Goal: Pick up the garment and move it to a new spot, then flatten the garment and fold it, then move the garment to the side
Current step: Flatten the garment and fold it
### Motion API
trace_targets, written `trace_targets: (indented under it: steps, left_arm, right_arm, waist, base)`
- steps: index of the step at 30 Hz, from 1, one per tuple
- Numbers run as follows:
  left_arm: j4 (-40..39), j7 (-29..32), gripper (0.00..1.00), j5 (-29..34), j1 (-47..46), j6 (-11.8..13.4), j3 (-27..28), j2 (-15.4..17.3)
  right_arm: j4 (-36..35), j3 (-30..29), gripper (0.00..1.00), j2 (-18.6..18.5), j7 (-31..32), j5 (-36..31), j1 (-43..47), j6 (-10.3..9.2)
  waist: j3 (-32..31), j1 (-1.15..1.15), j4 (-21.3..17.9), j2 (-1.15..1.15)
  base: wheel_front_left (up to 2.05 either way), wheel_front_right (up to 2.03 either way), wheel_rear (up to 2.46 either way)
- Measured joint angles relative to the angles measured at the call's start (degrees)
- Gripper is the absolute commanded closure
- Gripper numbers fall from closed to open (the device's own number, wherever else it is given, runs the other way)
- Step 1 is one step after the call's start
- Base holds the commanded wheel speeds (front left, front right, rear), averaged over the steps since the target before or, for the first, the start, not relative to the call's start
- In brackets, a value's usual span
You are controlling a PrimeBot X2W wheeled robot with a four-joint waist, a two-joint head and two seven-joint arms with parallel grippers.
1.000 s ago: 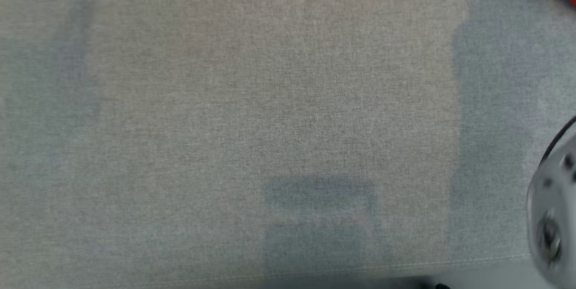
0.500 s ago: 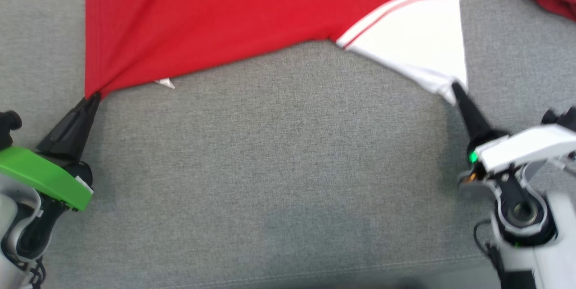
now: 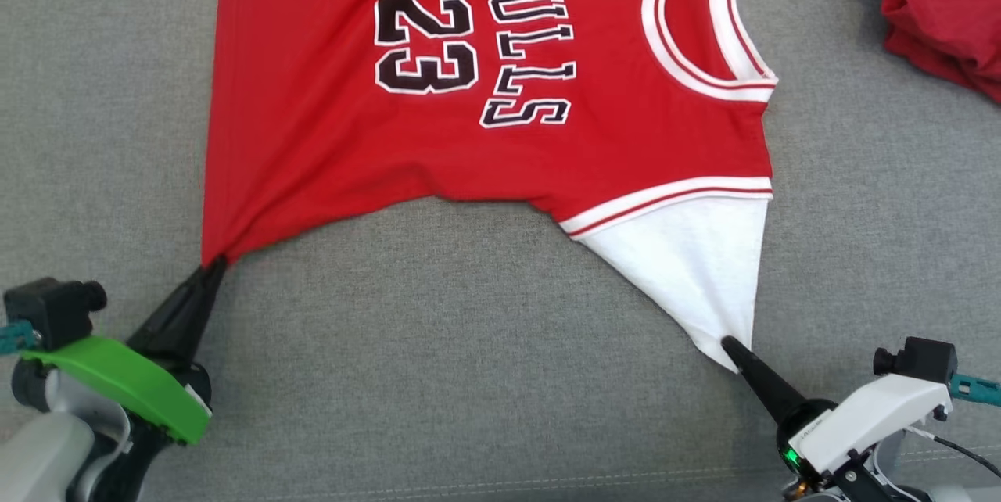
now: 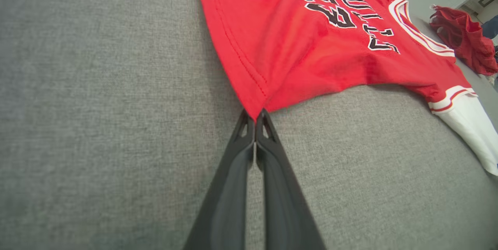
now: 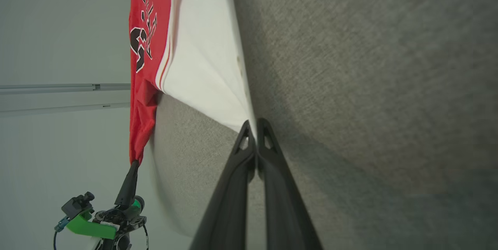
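Observation:
The garment [image 3: 469,95] is a red jersey with black white-outlined lettering, spread face up on the grey surface. My left gripper [image 3: 213,263] is shut on its red hem corner at the lower left, and the left wrist view shows that gripper [image 4: 255,114] pinching the garment [image 4: 311,39]. My right gripper [image 3: 729,346] is shut on the tip of the white sleeve [image 3: 696,267] at the lower right. In the right wrist view the gripper [image 5: 253,123] clamps the white sleeve [image 5: 202,67]. The cloth is slack between both grips.
A second red cloth [image 3: 942,5] lies bunched at the far right, also seen as a red heap [image 4: 463,36] in the left wrist view. The grey fabric surface [image 3: 469,346] has a stitched front edge near the bottom of the head view.
The head view has shifted, so the whole picture moved. Relative to the surface's front edge, both grippers have drawn the garment nearer, and its lettering and neckline are in view now.

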Motion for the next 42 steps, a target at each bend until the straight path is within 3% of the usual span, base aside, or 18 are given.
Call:
trace_targets:
  steps: [9, 17, 20, 29, 42]
  left_arm:
    - [0.7, -0.5, 1.0, -0.1, 3.5, 0.0, 0.5, -2.5]
    - [-3.2, -0.5, 1.0, -2.4, 3.7, -0.5, 5.0, 0.4]
    - [-4.4, -0.5, 1.0, -2.9, 4.2, -0.5, 4.1, 1.2]
    - [-3.4, 0.1, 1.0, -2.8, 9.3, -0.5, 0.0, 1.2]
    - [2.8, -0.2, 1.0, -1.8, 10.3, -0.6, 0.2, -3.9]
  right_arm:
    - [-3.0, -4.0, 1.0, -2.8, 1.4, 2.4, 5.9, 0.64]
    - [-11.1, -7.5, 1.0, -2.7, 2.2, 7.8, 7.2, 2.05]
    - [-12.8, -7.4, 1.0, -3.4, 3.7, 9.2, 8.1, 2.09]
    - [-12.6, -7.3, 1.0, -6.7, 6.3, 8.3, 14.4, 1.35]
    - [-6.9, -7.6, 1.0, -7.9, 3.6, 0.9, 12.4, 1.11]
  waist:
    - [-3.1, 0.0, 0.2, 0.0]
    - [-4.6, 0.0, 0.9, 0.0]
    - [-4.9, 0.0, 1.1, 0.0]
    - [-5.0, 0.0, 0.5, 0.0]
    - [-5.6, 0.0, -0.5, 0.0]
  base:
    - [0.0, 0.0, 0.0]
    - [0.0, 0.0, 0.0]
    - [0.0, 0.0, 0.0]
    - [0.0, 0.0, 0.0]
    - [0.0, 0.0, 0.0]
